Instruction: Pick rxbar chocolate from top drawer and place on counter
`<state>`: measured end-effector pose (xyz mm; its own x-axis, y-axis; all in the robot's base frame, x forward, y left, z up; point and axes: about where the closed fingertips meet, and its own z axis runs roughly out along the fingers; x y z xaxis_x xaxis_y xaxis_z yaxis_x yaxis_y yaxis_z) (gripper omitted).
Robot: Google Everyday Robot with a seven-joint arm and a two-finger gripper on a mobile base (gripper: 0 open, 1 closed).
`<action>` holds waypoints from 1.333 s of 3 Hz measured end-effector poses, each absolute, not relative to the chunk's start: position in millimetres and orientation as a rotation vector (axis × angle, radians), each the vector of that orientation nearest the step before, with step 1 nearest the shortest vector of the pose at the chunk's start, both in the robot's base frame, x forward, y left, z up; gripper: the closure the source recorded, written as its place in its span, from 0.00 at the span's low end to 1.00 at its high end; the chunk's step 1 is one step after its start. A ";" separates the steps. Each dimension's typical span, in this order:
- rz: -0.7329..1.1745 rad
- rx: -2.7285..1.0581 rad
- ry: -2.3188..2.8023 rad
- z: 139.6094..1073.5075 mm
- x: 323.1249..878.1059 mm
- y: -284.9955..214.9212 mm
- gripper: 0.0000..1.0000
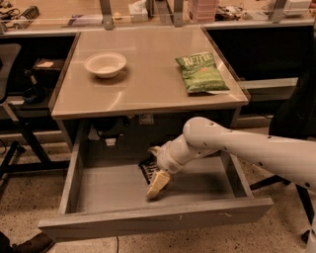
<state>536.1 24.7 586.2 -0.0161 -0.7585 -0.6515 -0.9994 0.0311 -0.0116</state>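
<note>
The rxbar chocolate, a small black wrapper with white lettering, lies flat on the floor of the open grey top drawer, near its middle. My gripper reaches down into the drawer from the right and is over the bar. It is open, with one tan finger in front of the bar and the other behind it. The arm hides the bar's right part. The beige counter is directly above the drawer.
On the counter stand a white bowl at the back left and a green chip bag at the right. A cluttered wooden desk runs behind. A dark chair is to the left.
</note>
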 end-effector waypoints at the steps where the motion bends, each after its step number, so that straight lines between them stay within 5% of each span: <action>1: 0.647 -1.778 1.826 586.2 536.1 24.7 0.35; 4: 0.644 -1.765 1.841 589.6 535.8 25.1 1.00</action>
